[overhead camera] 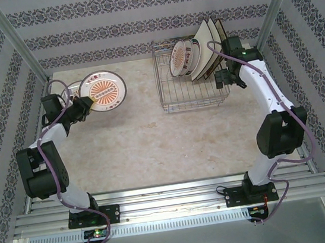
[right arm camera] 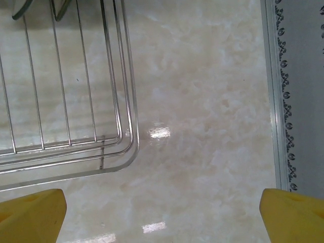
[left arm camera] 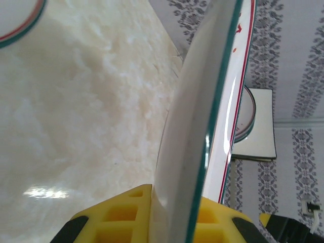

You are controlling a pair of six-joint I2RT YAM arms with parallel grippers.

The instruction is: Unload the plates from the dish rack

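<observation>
My left gripper (overhead camera: 86, 105) is shut on a round white plate with an orange sunburst pattern (overhead camera: 103, 90), held tilted above the table's back left. In the left wrist view that plate (left arm camera: 202, 126) runs edge-on between the yellow fingers (left arm camera: 116, 215) of the left gripper (left arm camera: 174, 205). Another round plate (overhead camera: 70, 90) lies on the table beside it, its teal rim (left arm camera: 15, 23) in the corner. The wire dish rack (overhead camera: 192, 96) holds round plates (overhead camera: 180, 57) and cream square plates (overhead camera: 209, 46). My right gripper (overhead camera: 225, 81) hangs open by the rack's right side, over bare table beside the rack corner (right arm camera: 124, 144).
Patterned walls close in the table on three sides, with metal posts at the back corners. The marble tabletop (overhead camera: 140, 136) between the rack and the left plates is open. A wall edge (right arm camera: 273, 91) runs close to the right gripper's right side.
</observation>
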